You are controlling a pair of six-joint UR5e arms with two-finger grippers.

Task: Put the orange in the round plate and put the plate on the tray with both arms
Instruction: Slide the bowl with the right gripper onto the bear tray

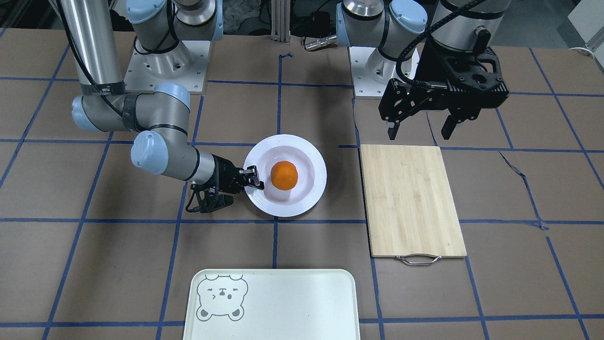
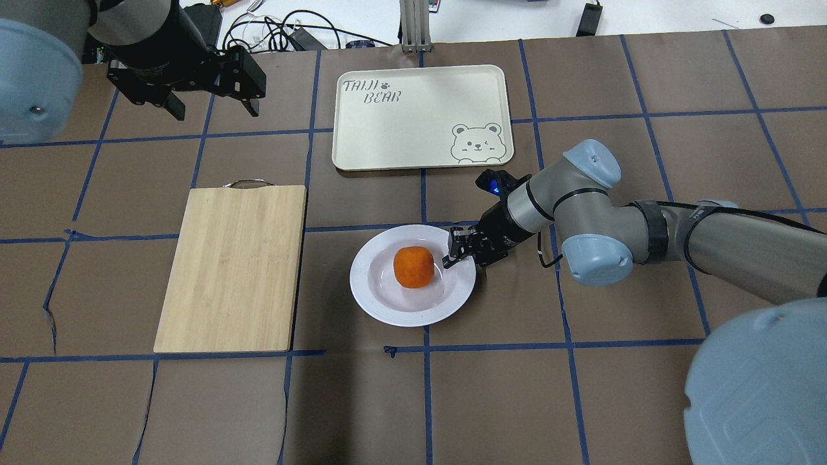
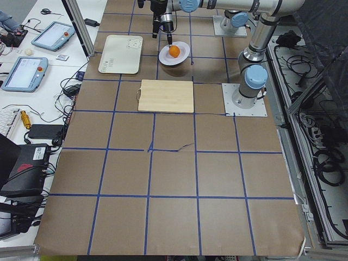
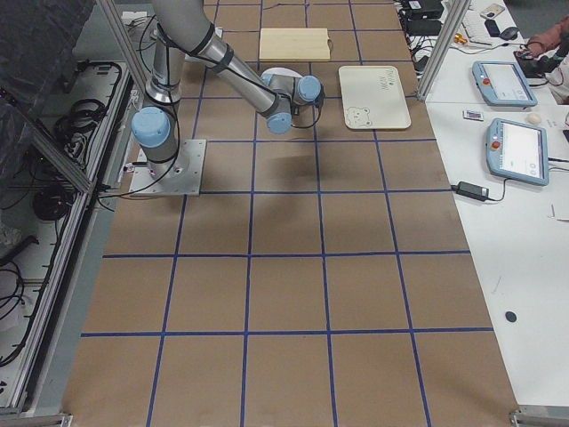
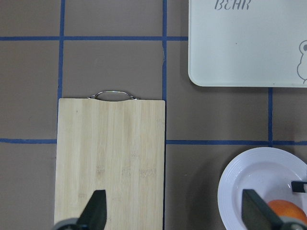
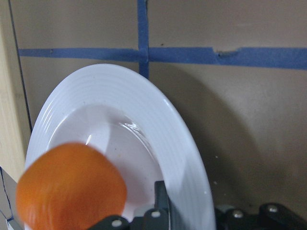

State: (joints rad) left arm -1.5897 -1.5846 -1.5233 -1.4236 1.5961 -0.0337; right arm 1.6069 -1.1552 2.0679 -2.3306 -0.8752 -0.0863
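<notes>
One arm engaged | bright-orange round fruit (image 1: 284, 175) sits in glossy white round plate (image 1: 317, 156), well apart from cream rectangular tray (image 1: 292, 302) | right gripper (image 1: 252, 178) pinches plate rim (one side only) | left gripper (image 1: 420, 126) spread wide, empty, near bamboo cutting board (image 1: 410, 198) | I judge risk: single-edge lift tilts plate, fruit rolls off before tray.

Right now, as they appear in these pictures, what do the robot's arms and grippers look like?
The right arm and left arm are silver-grey tubes with rounded light-blue joint caps. Black cables run along them. The left gripper and right gripper are black, each with two fingers; a small blue light glows behind the right one.
</notes>
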